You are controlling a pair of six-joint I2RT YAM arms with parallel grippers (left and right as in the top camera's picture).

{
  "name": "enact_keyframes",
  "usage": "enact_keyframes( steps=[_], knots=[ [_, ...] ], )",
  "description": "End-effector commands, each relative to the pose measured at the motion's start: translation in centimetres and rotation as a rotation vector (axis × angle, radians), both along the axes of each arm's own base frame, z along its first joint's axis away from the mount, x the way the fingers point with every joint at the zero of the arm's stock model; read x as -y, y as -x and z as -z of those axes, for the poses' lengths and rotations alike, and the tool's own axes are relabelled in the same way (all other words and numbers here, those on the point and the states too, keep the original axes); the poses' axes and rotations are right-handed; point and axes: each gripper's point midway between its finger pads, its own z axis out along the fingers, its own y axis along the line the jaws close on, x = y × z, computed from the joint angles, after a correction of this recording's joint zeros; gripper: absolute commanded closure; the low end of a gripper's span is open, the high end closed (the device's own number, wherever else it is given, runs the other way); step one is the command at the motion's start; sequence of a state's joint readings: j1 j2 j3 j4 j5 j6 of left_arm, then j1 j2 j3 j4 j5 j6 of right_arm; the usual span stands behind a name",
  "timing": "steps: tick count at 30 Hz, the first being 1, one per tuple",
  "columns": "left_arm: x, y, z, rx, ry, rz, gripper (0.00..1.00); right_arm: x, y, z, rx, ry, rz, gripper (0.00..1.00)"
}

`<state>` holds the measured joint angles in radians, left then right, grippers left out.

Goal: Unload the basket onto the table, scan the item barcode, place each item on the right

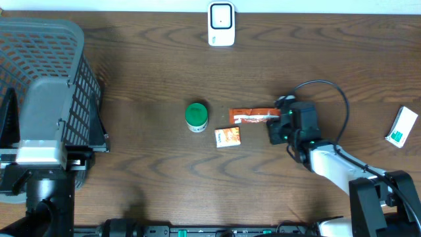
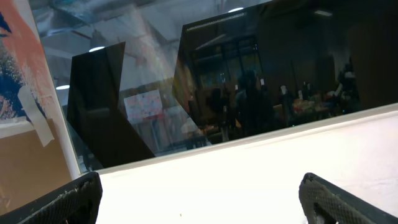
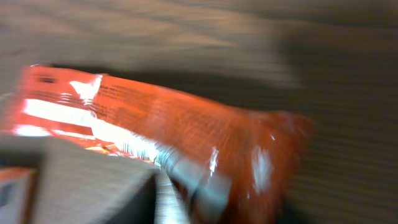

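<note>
On the far left of the dark wood-grain table (image 1: 145,59), a grey mesh basket (image 1: 46,39) (image 1: 43,118) stands with the left arm partly over it. That arm's camera looks off the table at a dark window with reflected ceiling lights, and at a sheet taped to a board. The left gripper (image 2: 199,202) shows only as two black fingertips (image 2: 74,199) at the lower corners, spread wide and holding nothing.

At the far edge, near the middle, sits a white scanner (image 1: 222,24). Mid-table come a green-lidded jar (image 1: 196,116), then a small orange box (image 1: 228,136), then the red packet (image 1: 250,116), lying flat just beside the box. The right gripper (image 1: 275,125) is at the packet's right end; whether its jaws clamp the packet I cannot tell. A white-and-green box (image 1: 400,126) lies well apart at the right.

The right wrist view shows the packet's white band and fine print, too smeared to read. Only the overhead view shows the whole layout.
</note>
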<state>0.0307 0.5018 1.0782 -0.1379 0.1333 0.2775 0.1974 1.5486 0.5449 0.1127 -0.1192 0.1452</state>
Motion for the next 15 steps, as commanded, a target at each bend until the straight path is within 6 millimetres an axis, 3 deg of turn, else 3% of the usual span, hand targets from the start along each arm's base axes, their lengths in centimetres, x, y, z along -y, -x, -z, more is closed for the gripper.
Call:
enact_keyframes(
  steps=[1,2,6,9,14,15],
  knots=[
    [0.3,0.5,-0.3,0.013,0.000,0.019,0.01,1.7,-0.5,-0.7,-0.007,-0.062,0.139,0.12],
    [0.3,0.5,-0.3,0.013,0.000,0.019,0.01,1.3,-0.4,-1.1,-0.017,-0.114,0.138,0.01],
    [0.3,0.5,-0.3,0.013,0.000,0.019,0.01,-1.3,0.4,-3.4,-0.045,-0.313,0.086,0.01],
    [0.3,0.5,-0.3,0.013,0.000,0.019,0.01,-1.3,0.8,-5.1,-0.025,-0.325,0.086,0.01],
    [0.3,0.5,-0.3,0.013,0.000,0.019,0.01,-1.7,0.8,-10.1,0.070,-0.406,0.100,0.01],
    [0.3,0.5,-0.3,0.013,0.000,0.019,0.01,-1.7,0.7,-10.9,0.081,-0.436,0.122,0.07]
  ],
)
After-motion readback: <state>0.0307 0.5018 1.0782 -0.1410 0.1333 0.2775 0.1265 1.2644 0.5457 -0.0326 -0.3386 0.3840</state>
